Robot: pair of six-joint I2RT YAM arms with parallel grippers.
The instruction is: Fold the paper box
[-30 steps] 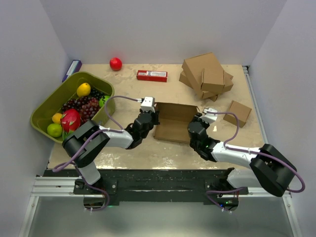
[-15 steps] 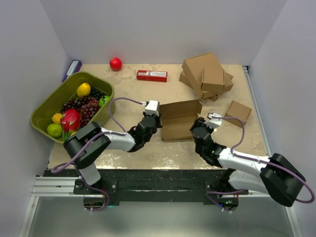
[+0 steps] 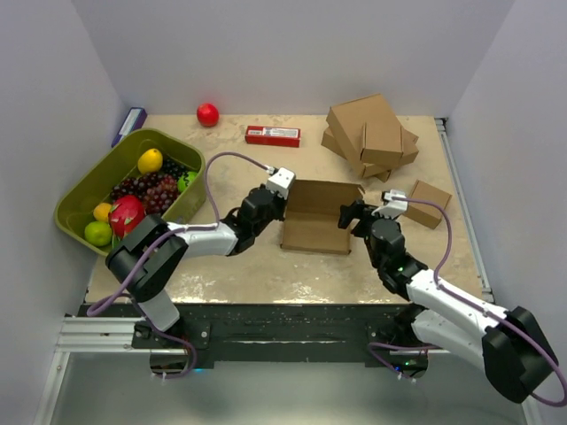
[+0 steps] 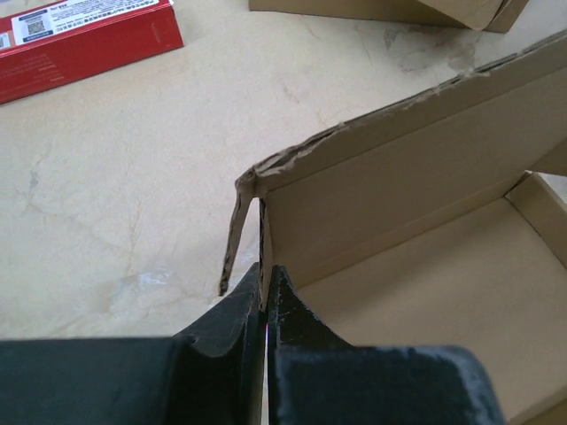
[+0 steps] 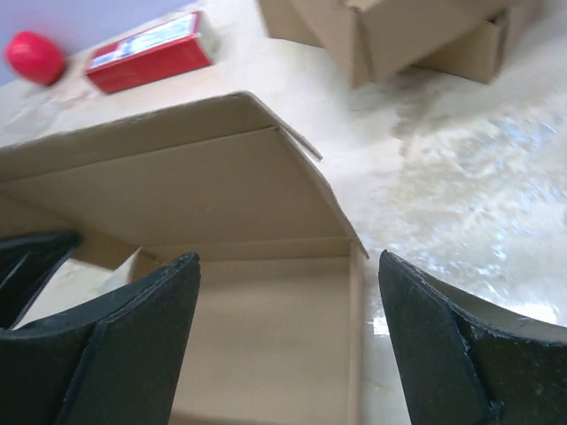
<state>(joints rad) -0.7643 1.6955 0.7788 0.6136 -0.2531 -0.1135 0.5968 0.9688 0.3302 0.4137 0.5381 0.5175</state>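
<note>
left gripper (image 4: 266, 285) pinches the paper box (image 3: 312, 232) by its 9 o'clock wall, apparently steadying it; right gripper (image 5: 288, 266), jaws spread wide, faces the 3 o'clock side.

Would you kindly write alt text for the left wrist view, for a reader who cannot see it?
The left end effector is shut on an upright wall of the open paper box; a red carton lies on the table beyond.

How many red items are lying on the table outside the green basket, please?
2: a round red ball at the back, and a flat red carton to its right, beyond the paper box. More may be hidden.
</note>
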